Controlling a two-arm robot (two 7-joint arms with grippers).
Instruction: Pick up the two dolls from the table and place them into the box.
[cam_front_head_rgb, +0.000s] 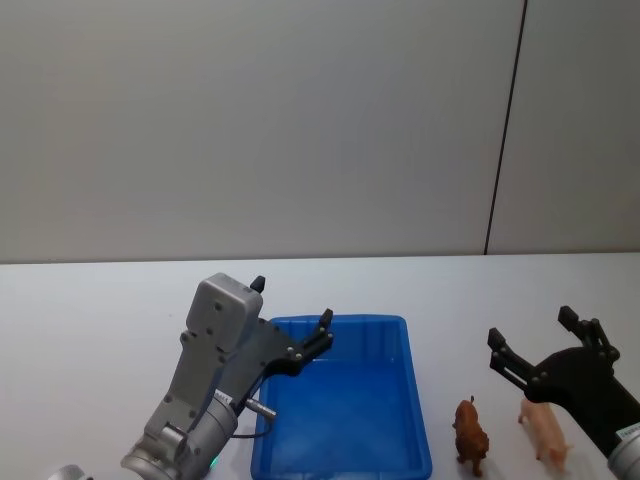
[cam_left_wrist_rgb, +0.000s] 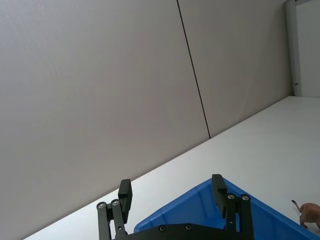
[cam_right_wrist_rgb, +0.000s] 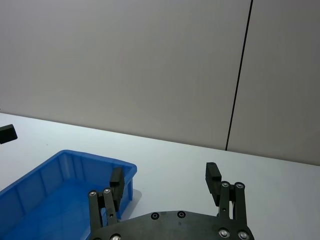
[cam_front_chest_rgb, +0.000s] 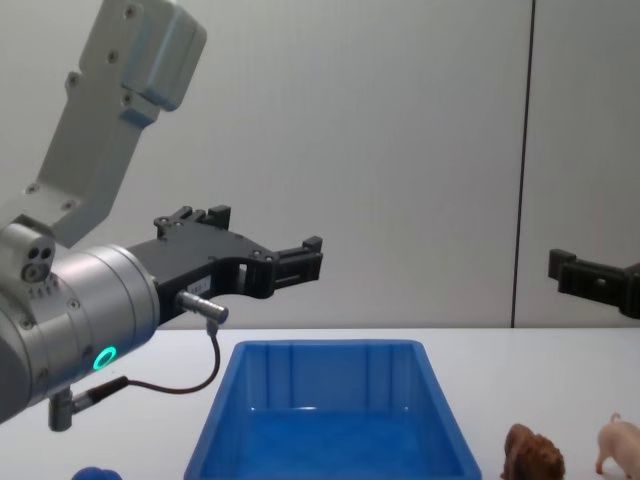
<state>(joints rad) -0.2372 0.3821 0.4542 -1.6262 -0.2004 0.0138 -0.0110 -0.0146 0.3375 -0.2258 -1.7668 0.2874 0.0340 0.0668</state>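
Observation:
The blue box (cam_front_head_rgb: 340, 405) lies empty on the white table (cam_front_head_rgb: 90, 320), just in front of me. To its right stand the two dolls: a brown four-legged animal (cam_front_head_rgb: 470, 436) and a pale pink pig (cam_front_head_rgb: 545, 428); the chest view shows the brown animal (cam_front_chest_rgb: 530, 456) and the pig (cam_front_chest_rgb: 620, 442) low at right. My left gripper (cam_front_head_rgb: 292, 301) hovers open over the box's left side, holding nothing. My right gripper (cam_front_head_rgb: 532, 325) hangs open above the dolls, well clear of them. The left wrist view looks past the left gripper (cam_left_wrist_rgb: 171, 190) to the box (cam_left_wrist_rgb: 240, 212) and the brown animal (cam_left_wrist_rgb: 310, 215).
A small blue round object (cam_front_chest_rgb: 95, 472) lies on the table at the lower left, under my left arm. A grey wall with a dark vertical seam (cam_front_head_rgb: 505, 130) stands behind the table. White tabletop stretches beyond the box and to its left.

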